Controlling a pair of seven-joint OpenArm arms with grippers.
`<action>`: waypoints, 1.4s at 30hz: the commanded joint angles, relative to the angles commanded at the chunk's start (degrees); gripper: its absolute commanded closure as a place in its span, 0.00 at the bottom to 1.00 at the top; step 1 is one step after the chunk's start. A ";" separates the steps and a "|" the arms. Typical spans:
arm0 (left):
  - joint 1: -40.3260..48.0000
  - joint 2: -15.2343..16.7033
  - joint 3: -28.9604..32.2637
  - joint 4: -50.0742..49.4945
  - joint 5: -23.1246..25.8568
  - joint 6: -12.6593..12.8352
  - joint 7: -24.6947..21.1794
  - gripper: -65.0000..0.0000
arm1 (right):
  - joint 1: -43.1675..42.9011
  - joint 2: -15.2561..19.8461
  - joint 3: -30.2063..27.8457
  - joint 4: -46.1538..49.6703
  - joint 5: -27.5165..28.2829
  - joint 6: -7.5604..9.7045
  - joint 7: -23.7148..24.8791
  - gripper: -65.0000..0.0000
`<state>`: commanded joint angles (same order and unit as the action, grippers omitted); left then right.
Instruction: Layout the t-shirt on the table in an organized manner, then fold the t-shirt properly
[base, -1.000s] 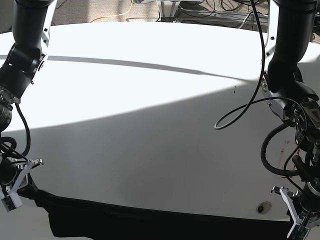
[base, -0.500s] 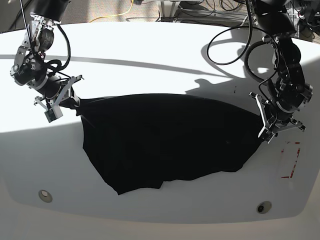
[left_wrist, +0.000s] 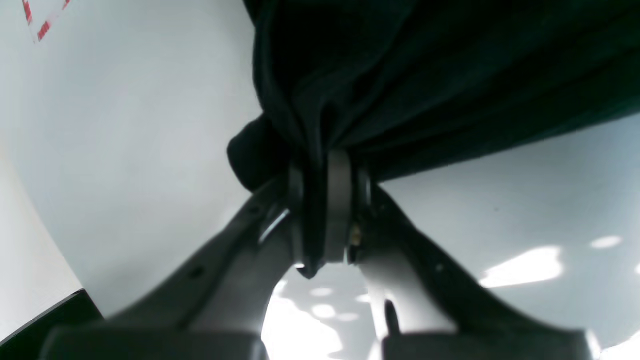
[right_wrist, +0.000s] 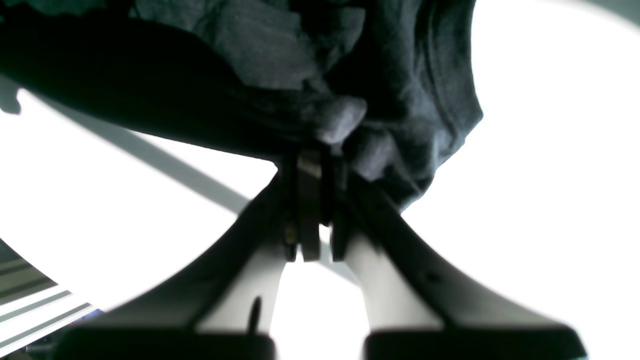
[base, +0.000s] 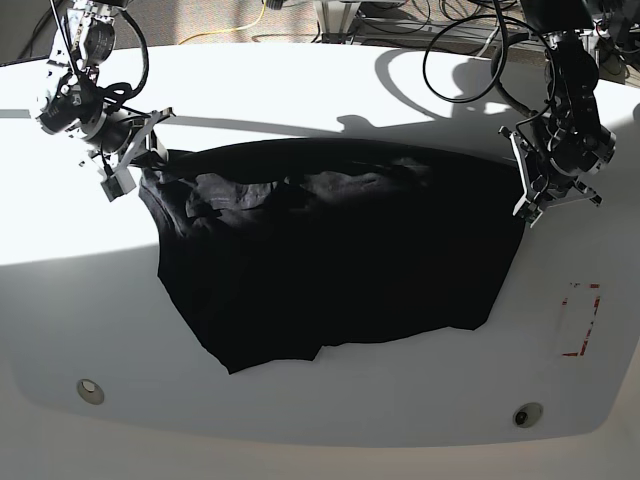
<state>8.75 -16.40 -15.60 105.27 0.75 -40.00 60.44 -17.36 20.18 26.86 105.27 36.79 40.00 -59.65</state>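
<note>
**Black shirt stretched between two clamped grippers**

The table (base: 330, 90) is a wide white top with a rounded near edge, sunlit across its far half and shaded nearer the camera. Spread over its middle lies the t-shirt (base: 340, 270), black, its far edge pulled into a rough line between the two arms, its near hem sagging to a ragged point near the left. Creases bunch along the far left part of the cloth.

At the shirt's far right corner, the left gripper (base: 528, 190) has its fingers (left_wrist: 337, 200) pressed together on a gathered fold of black cloth. At the far left corner, the right gripper (base: 135, 165) likewise pinches a bunched corner between closed fingers (right_wrist: 309, 200).

A red dashed rectangle (base: 580, 320) marks the table right of the shirt. Two small metal discs (base: 90, 388) sit near the front edge.
</note>
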 joint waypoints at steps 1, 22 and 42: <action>0.26 -0.53 0.00 -0.09 0.00 0.00 0.00 0.99 | -0.35 0.00 0.00 0.00 0.00 0.00 0.00 1.00; 2.90 -3.43 -1.41 -3.60 0.00 0.00 0.00 0.43 | -8.62 0.00 2.20 0.00 -0.09 0.00 0.00 0.67; 5.63 -6.86 -9.05 1.67 -0.18 0.00 6.59 0.40 | -15.47 2.55 7.91 4.84 -0.09 0.00 -0.09 0.25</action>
<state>14.37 -23.25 -24.66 106.95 0.57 -40.00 67.03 -32.84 22.73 34.77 110.11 36.70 40.00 -59.74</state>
